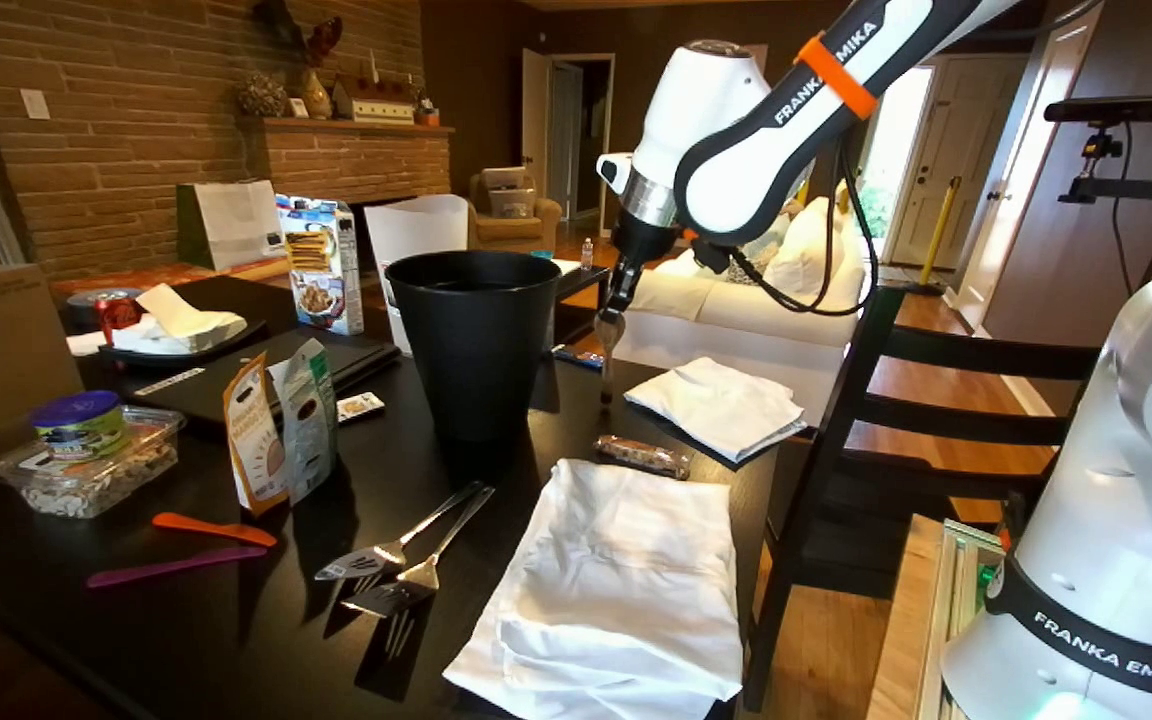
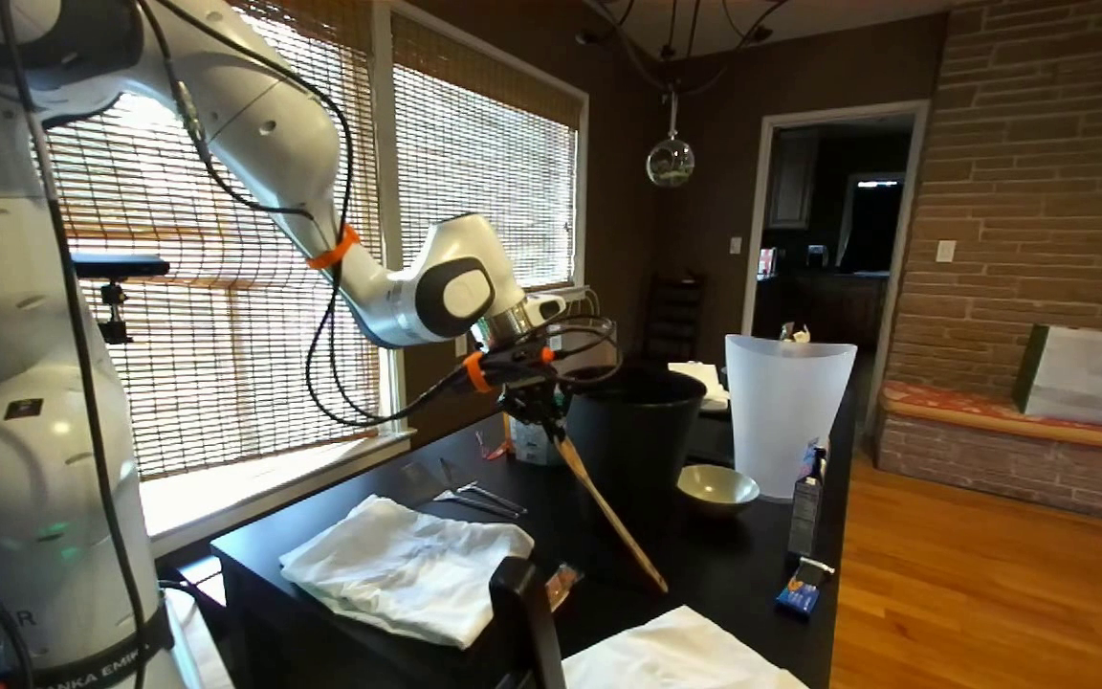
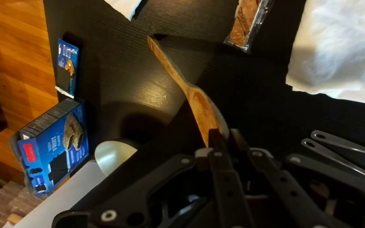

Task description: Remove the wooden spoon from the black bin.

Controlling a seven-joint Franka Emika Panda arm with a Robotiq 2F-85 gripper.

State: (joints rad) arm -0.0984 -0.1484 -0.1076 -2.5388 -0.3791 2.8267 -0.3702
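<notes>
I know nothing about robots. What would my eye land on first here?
Probably the big white arm, stretched out over the dark table. Next, the wooden spoon, held near its bowl by the gripper, handle pointing down. Then the tall black bin, standing on the table near the spoon.

"What have we under arm (image 2: 264, 134)?"

"One, white; base column (image 1: 1076, 560) upright, forearm (image 1: 776, 140) reaching out and down to a bent wrist (image 1: 650, 200)."

"And our gripper (image 3: 227, 136)?"

"One, black; in both exterior views we find it below the wrist, pointing downward; fingers (image 3: 215, 139) close together, in a grip."
</notes>
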